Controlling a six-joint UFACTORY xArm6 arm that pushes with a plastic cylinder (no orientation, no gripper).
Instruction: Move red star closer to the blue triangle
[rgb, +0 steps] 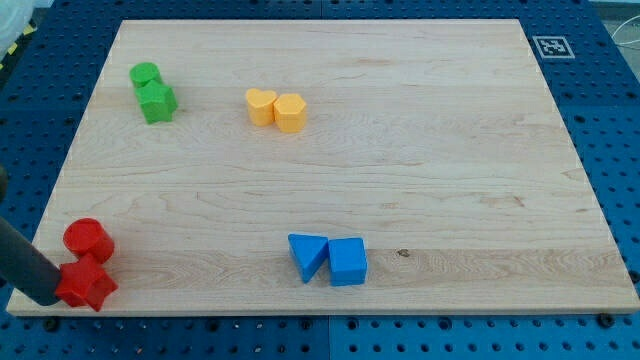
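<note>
The red star (86, 284) lies at the board's bottom left corner, touching a red cylinder (88, 240) just above it. The blue triangle (307, 256) lies at the bottom middle, far to the right of the star, touching a blue cube-like block (348, 261) on its right. My dark rod comes in from the view's left edge, and my tip (46, 298) rests against the star's left side.
A green cylinder (145, 75) and a green star-like block (158, 101) sit together at the top left. A yellow heart (261, 106) and a yellow hexagon (290, 113) sit together at the top middle. The wooden board (420, 150) lies on a blue pegboard table.
</note>
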